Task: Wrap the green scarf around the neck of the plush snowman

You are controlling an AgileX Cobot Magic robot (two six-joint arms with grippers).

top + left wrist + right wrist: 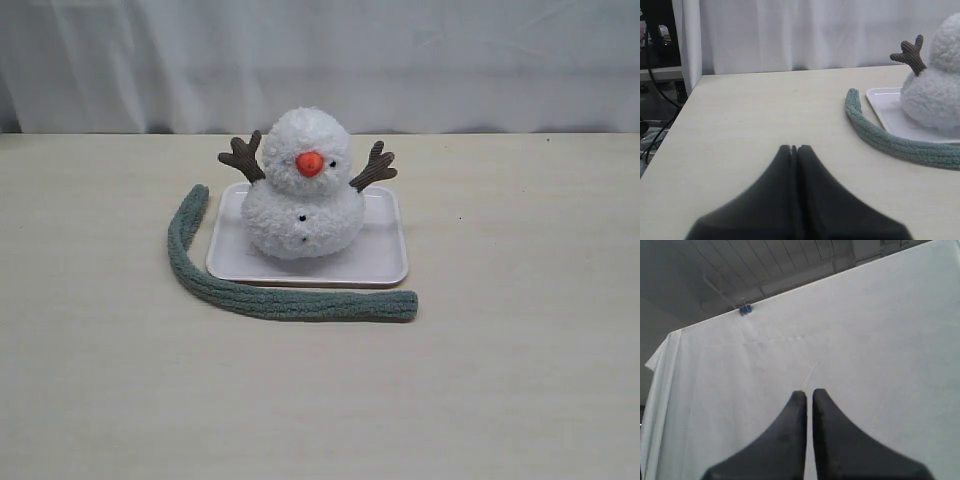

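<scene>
Scarf: green scarf (270, 300) lies unwrapped on the table (520, 380), curving beside the tray (385, 262).
Snowman's neck (298, 189): bare.
Left hand (794, 148): clenched, empty.
Right hand (809, 392): apparently clenched, empty.
Remaining: everything.

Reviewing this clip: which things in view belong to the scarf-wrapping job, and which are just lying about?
Belongs to the job:
- green scarf, lying on the table
- plush snowman
- snowman's neck, bare

Just there:
- white tray under the snowman
- table
- white curtain
- blue clip on the curtain
</scene>
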